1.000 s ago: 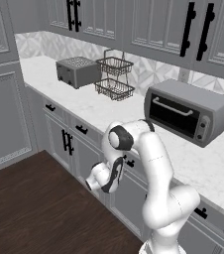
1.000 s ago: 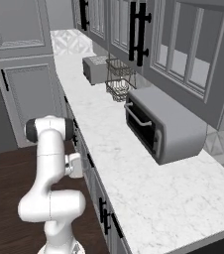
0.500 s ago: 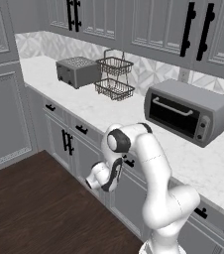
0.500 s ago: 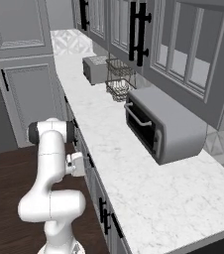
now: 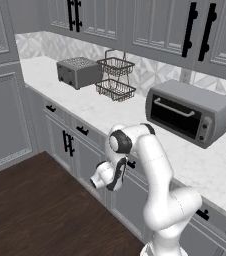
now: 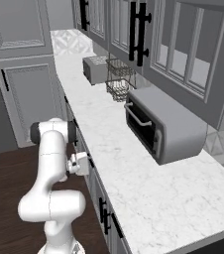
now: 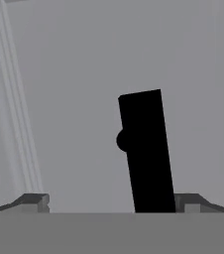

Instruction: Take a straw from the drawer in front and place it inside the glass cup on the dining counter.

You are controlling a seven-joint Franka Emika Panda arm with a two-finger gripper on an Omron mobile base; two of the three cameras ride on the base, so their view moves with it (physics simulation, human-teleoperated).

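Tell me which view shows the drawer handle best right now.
Hand view: the black bar handle sits close up against the grey drawer front, between the open gripper tips. In the left base view the arm covers most of it; in the right base view I can't make it out.

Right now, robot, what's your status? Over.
Tool open, holding nothing. Drawer shut, black handle just ahead between the fingertips. Nothing in the way.

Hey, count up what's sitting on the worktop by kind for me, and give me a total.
Toaster: 1
Two-tier wire basket: 1
Toaster oven: 1
Total: 3 things on the worktop
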